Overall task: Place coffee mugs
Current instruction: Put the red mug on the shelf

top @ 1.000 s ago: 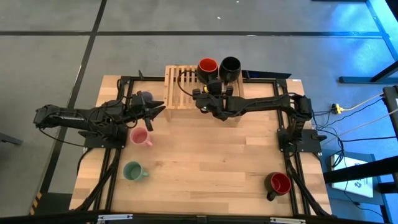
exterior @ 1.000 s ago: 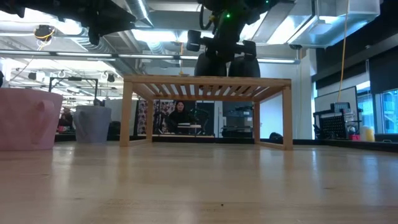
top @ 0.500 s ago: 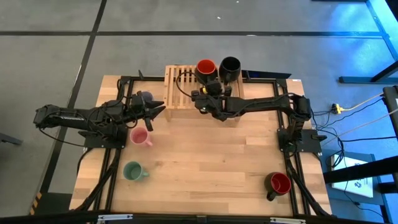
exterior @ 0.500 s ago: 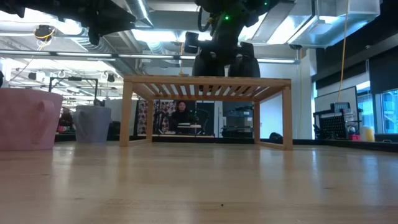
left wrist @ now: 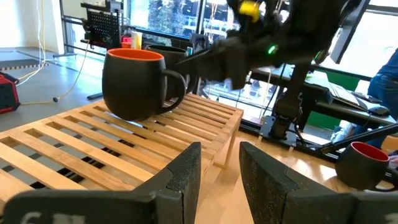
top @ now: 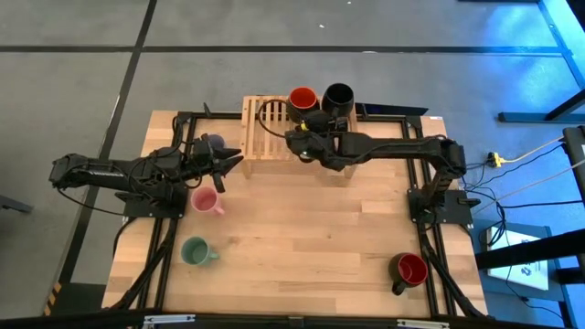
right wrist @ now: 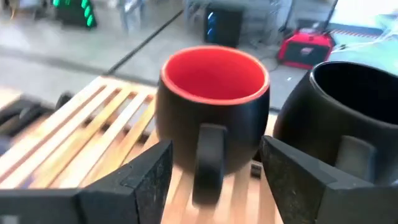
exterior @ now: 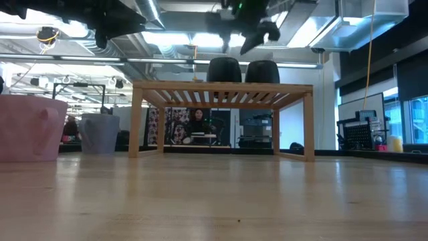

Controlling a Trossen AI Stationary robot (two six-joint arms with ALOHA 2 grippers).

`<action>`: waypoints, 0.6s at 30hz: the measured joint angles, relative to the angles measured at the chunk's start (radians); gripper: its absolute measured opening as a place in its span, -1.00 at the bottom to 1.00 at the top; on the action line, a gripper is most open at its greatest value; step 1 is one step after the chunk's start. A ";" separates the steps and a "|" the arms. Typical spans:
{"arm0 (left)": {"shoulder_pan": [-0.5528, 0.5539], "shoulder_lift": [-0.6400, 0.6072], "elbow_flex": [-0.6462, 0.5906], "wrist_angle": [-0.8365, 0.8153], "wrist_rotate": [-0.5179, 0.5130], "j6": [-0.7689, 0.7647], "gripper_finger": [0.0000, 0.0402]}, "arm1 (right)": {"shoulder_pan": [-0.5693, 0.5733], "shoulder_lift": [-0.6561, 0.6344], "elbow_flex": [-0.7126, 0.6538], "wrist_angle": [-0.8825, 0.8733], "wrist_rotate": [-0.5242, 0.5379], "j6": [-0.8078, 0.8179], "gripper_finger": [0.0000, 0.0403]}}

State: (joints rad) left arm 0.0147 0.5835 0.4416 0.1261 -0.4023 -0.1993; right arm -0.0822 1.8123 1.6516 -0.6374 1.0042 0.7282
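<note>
On the far part of the wooden slatted rack (top: 260,137) stand a red-inside coffee mug (top: 303,99) and a black mug (top: 338,96), each on its base. My right gripper (right wrist: 214,186) hangs open above and just near of them. Its fingers (right wrist: 143,180) stand on either side of the red-inside mug's handle (right wrist: 208,155), clear of it. My left gripper (top: 233,157) waits at the rack's left edge with a narrow gap between its fingers (left wrist: 186,174) and nothing in it. A lavender mug (top: 212,143) stands on the table, partly under the left arm.
A pink mug (top: 206,201) and a green mug (top: 196,250) stand on the table's left half. A second red-inside mug (top: 409,270) stands near the right front corner. The middle of the table (top: 311,228) is bare wood. A person sits in the room beyond the rack (exterior: 197,124).
My right gripper has opened, let go of the red-inside mug and risen above the two mugs. The mug stays upright on the rack beside the black one.
</note>
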 joint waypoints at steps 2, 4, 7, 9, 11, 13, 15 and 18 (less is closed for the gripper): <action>0.000 0.000 0.000 0.001 -0.001 0.000 -0.48 | 0.015 -0.011 0.061 -0.099 -0.077 0.001 0.15; 0.000 0.000 0.000 0.001 0.000 0.000 -0.48 | 0.038 -0.030 0.124 -0.175 -0.171 0.000 0.15; 0.000 0.000 0.000 0.001 0.000 0.000 -0.48 | 0.088 -0.070 0.173 -0.277 -0.296 -0.003 0.15; 0.000 0.000 0.000 0.001 0.000 0.000 -0.48 | 0.128 -0.096 0.172 -0.355 -0.361 0.041 0.15; 0.000 0.000 0.000 0.001 0.000 0.000 -0.48 | 0.166 -0.120 0.172 -0.446 -0.399 0.151 0.15; 0.000 0.000 0.000 0.000 0.000 -0.001 -0.48 | 0.207 -0.143 0.172 -0.517 -0.443 0.228 0.15; 0.000 0.000 0.000 0.000 0.000 -0.001 -0.48 | 0.249 -0.158 0.172 -0.586 -0.501 0.300 0.15; 0.000 0.000 0.000 -0.003 0.000 -0.002 -0.48 | 0.319 -0.161 0.172 -0.675 -0.618 0.404 0.15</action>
State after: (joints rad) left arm 0.0147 0.5835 0.4416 0.1230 -0.4026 -0.2015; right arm 0.2365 1.6512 1.8233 -1.3124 0.3866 1.1319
